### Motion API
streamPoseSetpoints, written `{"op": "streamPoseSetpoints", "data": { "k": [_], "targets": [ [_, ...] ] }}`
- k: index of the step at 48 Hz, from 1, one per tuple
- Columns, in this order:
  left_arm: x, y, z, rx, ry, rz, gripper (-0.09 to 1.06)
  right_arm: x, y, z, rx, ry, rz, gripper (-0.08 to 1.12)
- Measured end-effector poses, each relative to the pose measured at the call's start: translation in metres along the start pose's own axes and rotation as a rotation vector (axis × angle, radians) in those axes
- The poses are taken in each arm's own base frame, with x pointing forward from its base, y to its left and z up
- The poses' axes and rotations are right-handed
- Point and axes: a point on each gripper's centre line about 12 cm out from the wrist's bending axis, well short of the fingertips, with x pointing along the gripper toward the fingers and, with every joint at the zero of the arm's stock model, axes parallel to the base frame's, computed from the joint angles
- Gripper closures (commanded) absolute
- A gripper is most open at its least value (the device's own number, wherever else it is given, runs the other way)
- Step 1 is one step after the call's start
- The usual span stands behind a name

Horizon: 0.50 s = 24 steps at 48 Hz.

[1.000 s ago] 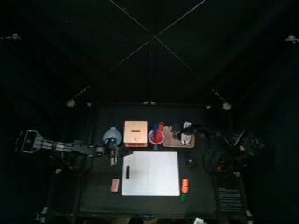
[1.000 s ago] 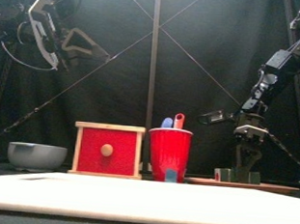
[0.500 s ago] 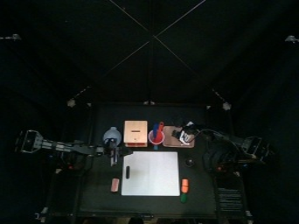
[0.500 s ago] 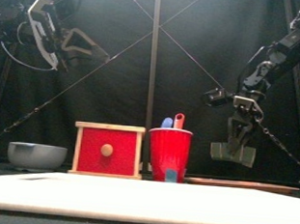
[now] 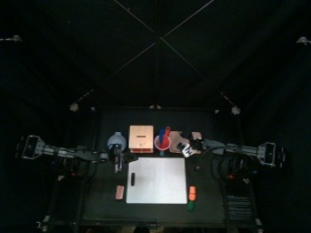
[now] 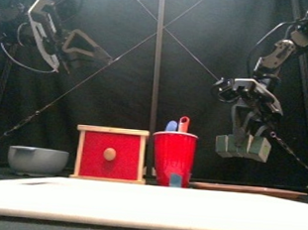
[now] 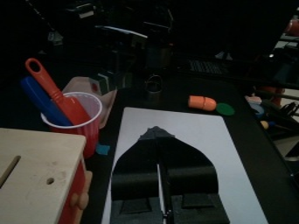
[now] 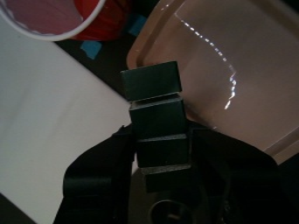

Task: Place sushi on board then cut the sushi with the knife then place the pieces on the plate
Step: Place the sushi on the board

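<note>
A sushi roll [image 8: 156, 109] of dark green blocks hangs in the air, with my right gripper [image 8: 160, 133] shut on it. In the front view the roll [image 6: 242, 149] is well above the pink plate [image 6: 251, 189], to the right of the red cup [image 6: 175, 158]. That cup holds a blue knife [image 7: 41, 98] and a red knife [image 7: 52, 86]. The white board [image 5: 158, 179] lies in the middle of the table. My left gripper [image 7: 158, 133] is shut and holds nothing, high above the board's left side [image 6: 44, 30].
A wooden box [image 6: 112, 154] with a red drawer front stands left of the cup, and a blue-grey bowl [image 6: 37, 159] further left. An orange toy [image 5: 119, 192] lies left of the board; an orange toy [image 5: 192, 191] and a green one [image 5: 192, 204] lie to its right.
My right gripper has lifted the sushi roll off the pink plate and carried it up and left toward the board. The left arm has stayed still.
</note>
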Motion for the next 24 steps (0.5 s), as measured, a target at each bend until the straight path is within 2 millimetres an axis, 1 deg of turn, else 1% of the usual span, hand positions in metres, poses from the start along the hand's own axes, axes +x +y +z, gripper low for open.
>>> {"op": "streamPoseSetpoints", "data": {
  "k": [15, 18, 24],
  "targets": [
    [-0.002, 0.0, -0.005, 0.001, 0.012, 0.0, 1.0, -0.002, 0.039, -0.028, 0.147, 0.012, 0.038, 0.43],
    [-0.002, 0.0, -0.004, 0.002, 0.011, 0.0, 1.0, -0.001, 0.051, -0.036, 0.18, 0.014, 0.045, 0.43],
    [-0.002, 0.0, -0.006, 0.001, 0.015, 0.0, 1.0, 0.004, 0.07, -0.044, 0.228, 0.011, 0.039, 0.43]
  ]
}}
